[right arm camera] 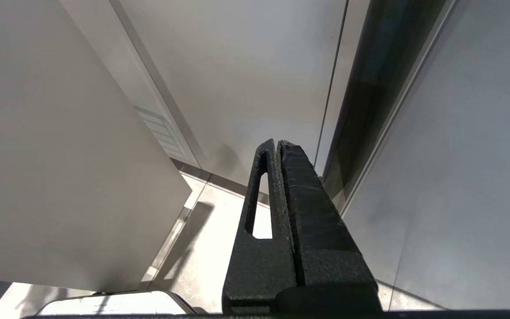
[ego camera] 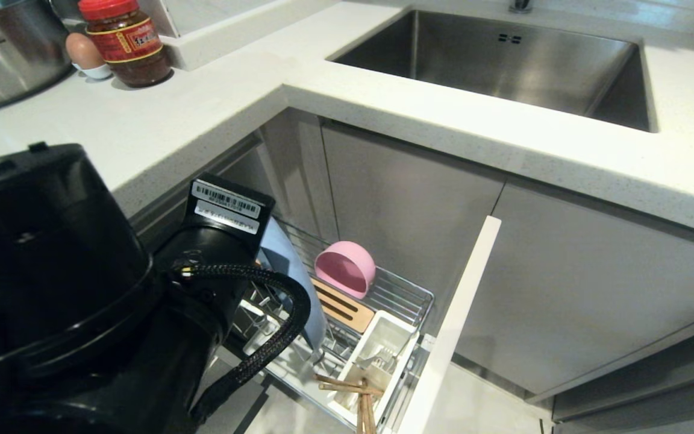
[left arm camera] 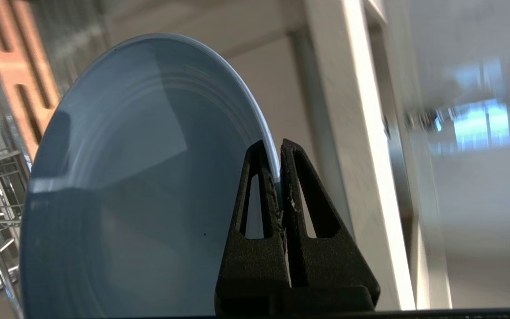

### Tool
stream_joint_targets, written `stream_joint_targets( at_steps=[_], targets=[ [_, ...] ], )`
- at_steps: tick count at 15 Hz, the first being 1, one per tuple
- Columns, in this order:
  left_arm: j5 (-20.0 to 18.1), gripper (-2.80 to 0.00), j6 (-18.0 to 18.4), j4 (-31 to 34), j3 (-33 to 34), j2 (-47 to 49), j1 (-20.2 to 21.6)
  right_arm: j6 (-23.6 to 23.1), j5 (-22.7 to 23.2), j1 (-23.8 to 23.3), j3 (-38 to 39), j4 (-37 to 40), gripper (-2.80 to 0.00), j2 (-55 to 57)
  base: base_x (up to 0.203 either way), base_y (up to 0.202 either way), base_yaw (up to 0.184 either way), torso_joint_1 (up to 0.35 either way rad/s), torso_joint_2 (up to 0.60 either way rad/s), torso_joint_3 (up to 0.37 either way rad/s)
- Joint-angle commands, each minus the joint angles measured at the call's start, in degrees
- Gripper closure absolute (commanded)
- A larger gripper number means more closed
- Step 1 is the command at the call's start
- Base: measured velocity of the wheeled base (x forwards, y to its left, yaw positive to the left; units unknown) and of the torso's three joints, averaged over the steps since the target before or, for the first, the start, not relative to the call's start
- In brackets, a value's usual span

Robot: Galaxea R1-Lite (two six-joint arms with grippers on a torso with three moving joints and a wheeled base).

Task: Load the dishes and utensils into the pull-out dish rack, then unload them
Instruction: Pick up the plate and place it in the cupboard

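Jaws of our left gripper [left arm camera: 280, 146] are pinched tight on the rim of the round, shallow light-blue plate [left arm camera: 140, 177], which is held on edge above the chrome wire pull-out dish rack [ego camera: 407, 295], at its inner end under the white table [ego camera: 214, 114]. Our right gripper [right arm camera: 277, 146] hangs parked beside the cabinet fronts, jaws closed on nothing.

We judge the main risk is the grip itself: only a narrow bite on a smooth rim, so any twist of the wrist could let the plate swing or slip and knock the wire prongs, or strike the small matte pink round bowl [ego camera: 345, 268] lying on its side just beyond it. Dragging it sideways could also catch the prongs.

Its face looks toward the bowl and the slotted wooden strip [ego camera: 342, 305]; its flat runs across the rack. Light wooden chopsticks [ego camera: 356, 392] lie at the white plastic utensil cup [ego camera: 383, 346], near the rack's front panel.
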Motion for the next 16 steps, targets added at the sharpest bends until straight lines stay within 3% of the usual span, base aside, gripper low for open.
stream_joint_targets(
  at_steps=[1, 4, 11, 16],
  targets=[
    [1.3, 0.00, -3.4, -0.1, 0.3, 2.6, 2.8, 0.0, 0.0, 0.0, 0.0, 0.0, 0.00, -0.2, 0.000, 0.000, 0.000, 0.000, 0.00, 0.000],
    [1.4, 0.00, -7.9, -0.1, 0.2, 5.0, 4.6, 0.0, 0.0, 0.0, 0.0, 0.0, 0.00, -0.2, 0.000, 0.000, 0.000, 0.000, 0.00, 0.000],
    [1.4, 0.00, -12.0, 0.0, 0.2, 10.2, 9.5, 0.0, 0.0, 0.0, 0.0, 0.0, 0.00, -0.2, 0.000, 0.000, 0.000, 0.000, 0.00, 0.000],
    [1.4, 0.00, -15.6, 0.0, 0.3, 12.4, 10.1, 0.0, 0.0, 0.0, 0.0, 0.0, 0.00, -0.2, 0.000, 0.000, 0.000, 0.000, 0.00, 0.000]
  ],
)
